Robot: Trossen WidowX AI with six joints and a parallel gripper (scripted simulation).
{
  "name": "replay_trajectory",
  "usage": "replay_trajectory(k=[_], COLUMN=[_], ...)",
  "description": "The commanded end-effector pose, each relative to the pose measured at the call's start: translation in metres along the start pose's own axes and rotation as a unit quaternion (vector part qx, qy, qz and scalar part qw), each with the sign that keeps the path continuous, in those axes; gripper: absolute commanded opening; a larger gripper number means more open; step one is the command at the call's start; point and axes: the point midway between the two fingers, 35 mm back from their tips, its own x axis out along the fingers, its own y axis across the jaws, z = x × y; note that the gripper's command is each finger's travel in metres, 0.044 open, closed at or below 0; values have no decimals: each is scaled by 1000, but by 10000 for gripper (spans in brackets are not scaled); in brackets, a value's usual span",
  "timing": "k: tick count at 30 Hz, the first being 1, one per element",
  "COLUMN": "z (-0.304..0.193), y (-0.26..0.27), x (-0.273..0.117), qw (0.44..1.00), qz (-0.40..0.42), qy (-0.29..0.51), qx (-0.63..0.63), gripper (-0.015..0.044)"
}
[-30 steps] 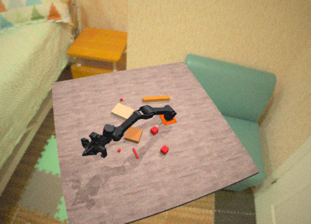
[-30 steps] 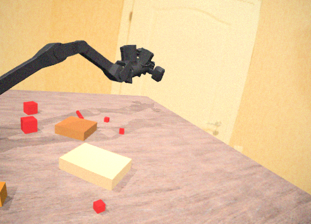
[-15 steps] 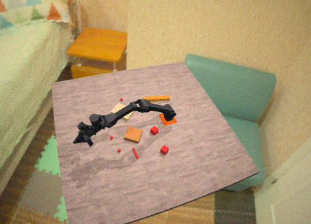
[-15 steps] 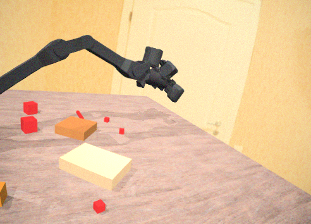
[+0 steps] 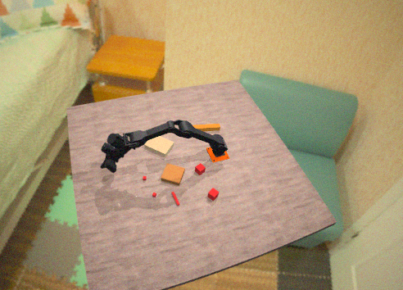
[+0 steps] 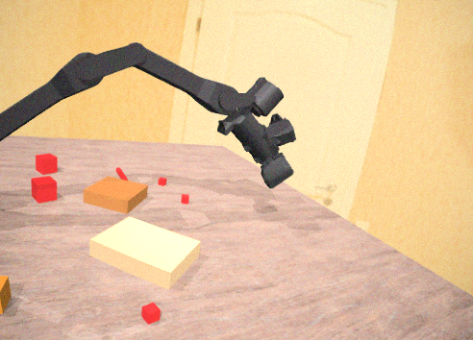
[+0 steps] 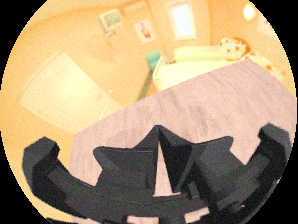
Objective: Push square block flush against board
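Observation:
The square block (image 5: 173, 174) (image 6: 115, 191) is brown-orange and lies flat on the table (image 5: 246, 233) (image 6: 312, 268). The board (image 5: 160, 146) (image 6: 144, 244) is a cream rectangular slab, also flat. A strip of table shows between them, so they are apart, and their edges are turned differently. My gripper (image 5: 105, 149) (image 6: 287, 131) (image 7: 158, 129) is shut and empty. It hangs above the table, well off to the side of both parts and touching neither. The wrist view shows neither the block nor the board.
Two red cubes (image 5: 200, 169) (image 5: 213, 194) (image 6: 44, 189) (image 6: 46, 163) and a red rod (image 5: 175, 198) (image 6: 121, 173) lie near the block. Small red cubes (image 5: 144, 178) (image 5: 154, 194) (image 6: 185, 199) (image 6: 162, 181) (image 6: 151, 313) and an orange bar (image 5: 209, 127) (image 6: 4, 294) lie around.

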Motion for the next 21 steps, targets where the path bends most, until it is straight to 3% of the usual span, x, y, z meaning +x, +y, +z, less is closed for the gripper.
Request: replay_trajectory(k=[1, 10, 21], z=[-1, -26, -63], y=[-30, -110, -185], x=[-11, -48, -121], qw=[999, 980, 927], qz=[-36, -131, -223], qy=[30, 135, 266], qx=[13, 67, 141], gripper=[0, 0, 0])
